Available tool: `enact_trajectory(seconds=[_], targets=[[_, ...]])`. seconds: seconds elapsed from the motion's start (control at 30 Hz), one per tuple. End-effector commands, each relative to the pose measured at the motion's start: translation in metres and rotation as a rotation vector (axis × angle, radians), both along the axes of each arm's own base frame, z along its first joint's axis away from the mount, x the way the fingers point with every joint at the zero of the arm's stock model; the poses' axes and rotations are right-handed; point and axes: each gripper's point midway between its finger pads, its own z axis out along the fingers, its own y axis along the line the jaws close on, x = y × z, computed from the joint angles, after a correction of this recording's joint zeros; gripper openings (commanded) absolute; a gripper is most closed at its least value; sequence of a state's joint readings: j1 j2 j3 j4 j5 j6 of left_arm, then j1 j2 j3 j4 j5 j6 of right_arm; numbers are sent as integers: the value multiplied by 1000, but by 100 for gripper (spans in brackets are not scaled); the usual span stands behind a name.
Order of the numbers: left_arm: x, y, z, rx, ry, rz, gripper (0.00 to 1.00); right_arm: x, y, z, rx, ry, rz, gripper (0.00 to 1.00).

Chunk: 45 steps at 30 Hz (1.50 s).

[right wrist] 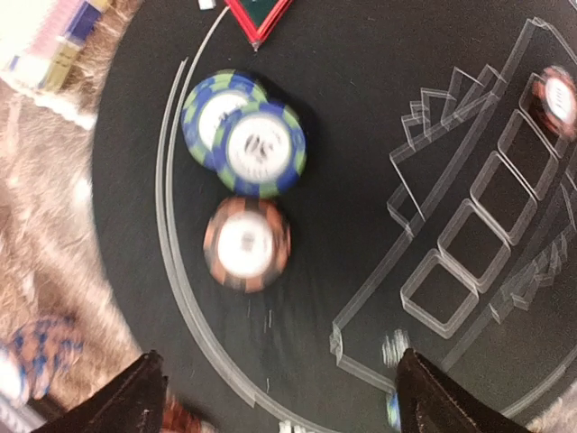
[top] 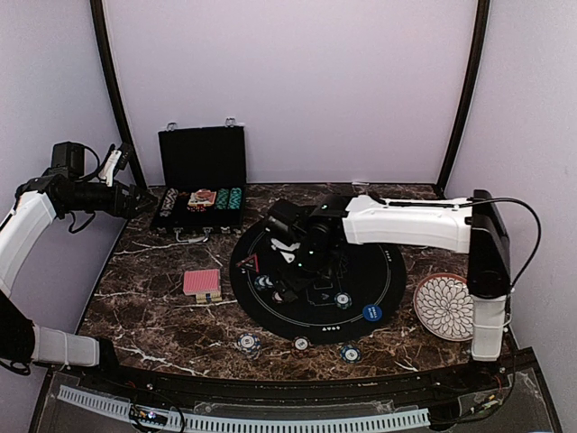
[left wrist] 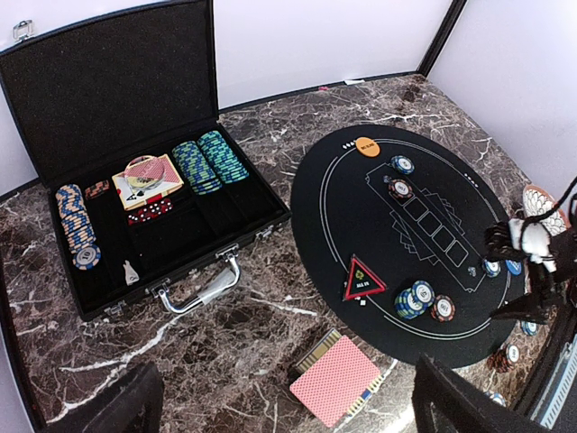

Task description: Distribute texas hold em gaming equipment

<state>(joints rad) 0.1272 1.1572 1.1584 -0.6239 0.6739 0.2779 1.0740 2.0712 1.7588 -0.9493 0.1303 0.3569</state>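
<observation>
My right gripper (right wrist: 279, 397) hangs open over the left side of the round black mat (top: 315, 280), nothing between its fingers. Just ahead of it lie two blue-green poker chips (right wrist: 243, 131) and an orange-brown chip (right wrist: 246, 244). The red triangle token (right wrist: 260, 16) sits beyond them. My left gripper (left wrist: 287, 410) is open and raised at the far left, looking down at the red-backed deck of cards (left wrist: 336, 379) on the marble. An orange marker disc (left wrist: 367, 147) and a blue marker disc (top: 371, 313) rest on the mat's rim area.
An open black case (top: 202, 171) at the back left holds chip rows, cards and dice. A white patterned plate (top: 444, 307) sits right of the mat. Three loose chips (top: 301, 343) lie on the marble near the front edge.
</observation>
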Motion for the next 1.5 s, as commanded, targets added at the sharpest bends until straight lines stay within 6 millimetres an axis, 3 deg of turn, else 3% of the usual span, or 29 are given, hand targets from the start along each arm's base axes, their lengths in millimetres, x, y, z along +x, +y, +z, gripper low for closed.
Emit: enact_trajectory(seconds=[0.0,0.17,0.33,0.73,1.07,1.47], targets=[[-4,-1,10,-1,-29,-14,99,-45,-17,20,32,52,32,93],[-3,-2,10,-11,-26,-16,99,-87,-28,2,1,122,71,95],[-3,-2,10,-13,-24,-16,99,-104,-18,-19,-4,152,109,93],[-4,-1,11,0,-25,-16,99,-114,-1,-49,-53,168,171,85],[-4,-1,10,2,-26,-17,99,-119,-5,-59,-81,180,176,65],[-3,-1,9,2,-24,-13,99,-125,-10,-60,-89,206,179,61]])
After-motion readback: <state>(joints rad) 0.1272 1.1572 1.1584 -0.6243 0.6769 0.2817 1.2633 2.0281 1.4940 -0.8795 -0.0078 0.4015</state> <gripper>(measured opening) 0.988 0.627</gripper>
